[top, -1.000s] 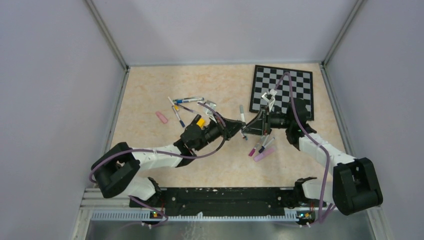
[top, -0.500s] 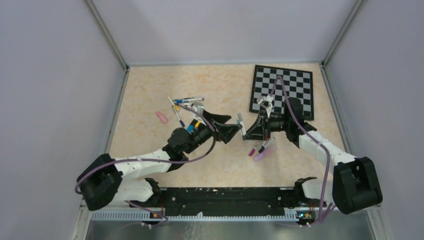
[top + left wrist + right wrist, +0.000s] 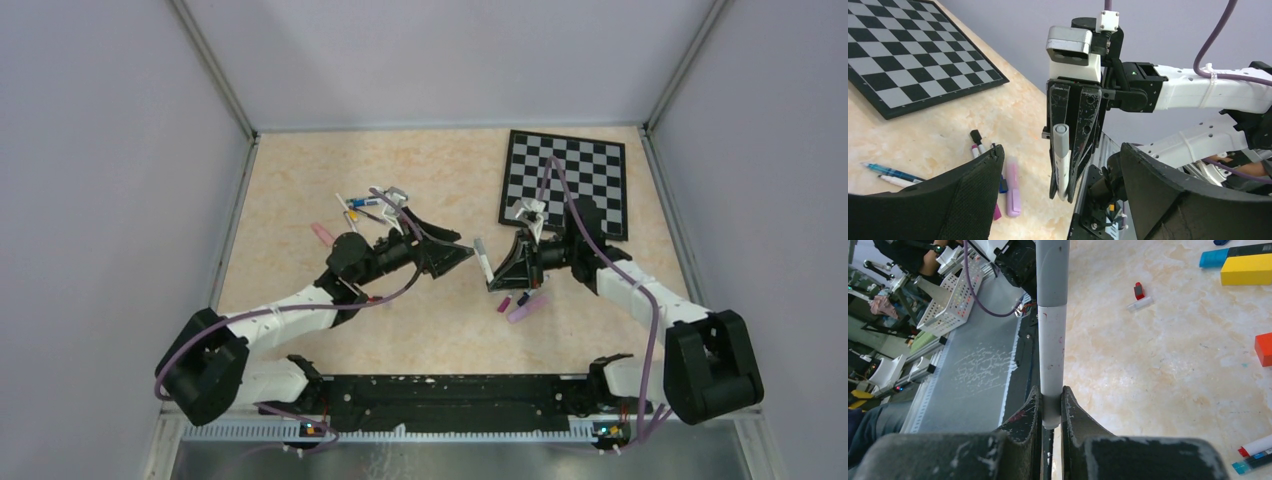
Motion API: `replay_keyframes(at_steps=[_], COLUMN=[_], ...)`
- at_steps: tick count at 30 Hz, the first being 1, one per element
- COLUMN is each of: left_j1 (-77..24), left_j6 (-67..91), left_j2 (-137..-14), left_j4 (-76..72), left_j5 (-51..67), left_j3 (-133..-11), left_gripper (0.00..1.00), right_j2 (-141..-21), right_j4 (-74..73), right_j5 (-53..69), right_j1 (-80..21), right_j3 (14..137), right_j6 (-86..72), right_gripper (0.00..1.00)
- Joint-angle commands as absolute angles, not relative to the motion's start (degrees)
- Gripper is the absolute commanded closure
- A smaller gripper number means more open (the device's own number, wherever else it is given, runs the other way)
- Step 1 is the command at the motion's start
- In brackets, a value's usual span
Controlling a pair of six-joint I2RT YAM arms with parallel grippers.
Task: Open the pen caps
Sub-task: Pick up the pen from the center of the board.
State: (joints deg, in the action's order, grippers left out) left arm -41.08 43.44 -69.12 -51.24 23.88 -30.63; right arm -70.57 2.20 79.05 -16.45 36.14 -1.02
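One pen (image 3: 1053,355) is pinched by my right gripper (image 3: 1050,395), whose fingers press onto the tail of its white barrel. Its grey cap (image 3: 1052,270) is on. The pen's long axis runs upright, crosswise to those fingers, with the cap end farthest from them. It hangs just off the near-left corner of the checkerboard (image 3: 565,183). My left gripper (image 3: 455,250) faces it from farther left of that corner, jaws spread wide and holding nothing. At least three more pens (image 3: 520,302) lie bunched on the table (image 3: 300,170), nearer than that same corner, and one is a purple highlighter (image 3: 527,309). Another cluster (image 3: 362,209) lies well left of the board, too tangled to count. One white perforated basket (image 3: 955,295) stands off the table, and I cannot make out its contents.
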Motion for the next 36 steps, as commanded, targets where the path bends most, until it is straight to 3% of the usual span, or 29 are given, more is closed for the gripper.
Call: replay_keyframes(at_steps=[1,8,18,27,30,34,36], left_j1=[-41.42,-43.12,-44.44,-45.00,-45.00,-45.32,-45.79], left_j6=[45.02,44.57,43.66,44.29,44.59,44.92,44.83], left_j2=[-72.28,-76.62,-77.80,-79.82,-80.15,-79.94,-79.83], left_j4=[-53.75,-54.05,-51.76,-51.79,-51.85,-51.98,-52.17], left_j5=[28.56,29.24,29.30,31.11,31.54,30.02,28.99], left_j3=[-35.39,-38.72,-39.75,-41.23,-41.34,-40.56,-39.99], left_gripper=[0.14,0.35,0.48,0.82,1.00,1.00,1.00], right_j2=[-71.41,-72.48,-73.02,-72.76,-72.57,-71.66,-71.12], right_j4=[4.74,4.83,6.08,6.13,5.94,7.21,9.94], right_j5=[81.55,81.45,81.21,80.58,79.98,79.25,79.65], right_j1=[-17.59,-17.86,-17.93,-17.92,-17.91,-17.90,-17.91], right_j3=[38.49,38.67,38.59,38.51,38.50,39.04,39.63], right_j6=[-0.35,-1.49,-2.90,-3.05,-2.99,-5.88,-9.78], right_gripper=[1.00,1.00,1.00,1.00,1.00,0.62,0.52])
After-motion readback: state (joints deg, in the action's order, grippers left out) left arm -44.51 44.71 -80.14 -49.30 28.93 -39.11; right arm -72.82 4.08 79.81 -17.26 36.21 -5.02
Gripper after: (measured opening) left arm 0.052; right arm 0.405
